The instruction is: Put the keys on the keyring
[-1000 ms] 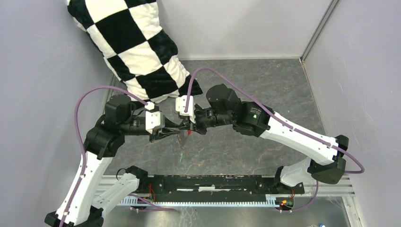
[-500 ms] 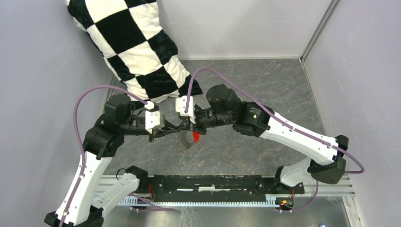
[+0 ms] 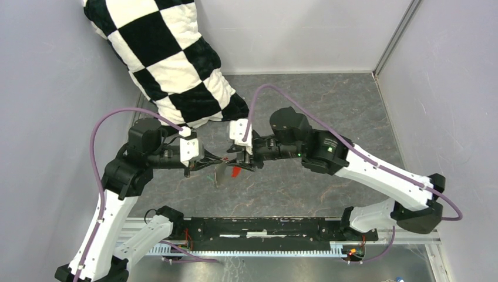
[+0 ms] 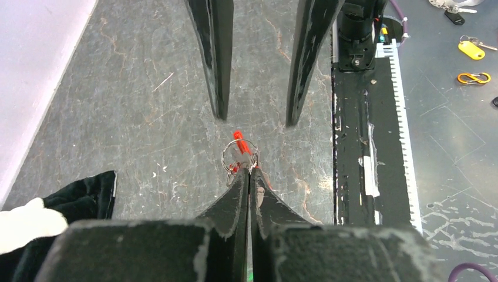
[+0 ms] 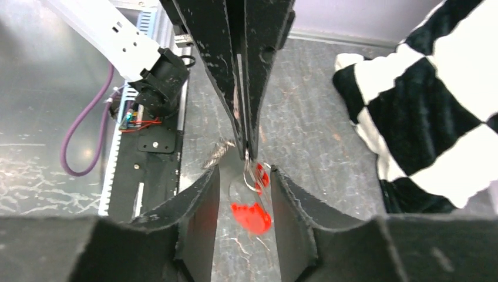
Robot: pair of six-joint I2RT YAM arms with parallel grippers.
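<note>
Here, left gripper (image 4: 247, 175) is pressed together, pinching the keyring (image 4: 239, 155) well above the table (image 4: 147, 117). Red tag (image 5: 251, 216) hangs off the ring. Right gripper (image 4: 256, 117) faces it, spread, holding nothing, tips just beside the ring.

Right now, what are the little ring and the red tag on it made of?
The keyring looks like thin shiny metal: silvery wire that glints. The red tag is probably plastic: bright, even colour, smooth; it's blurry, so I'm unsure.
</note>
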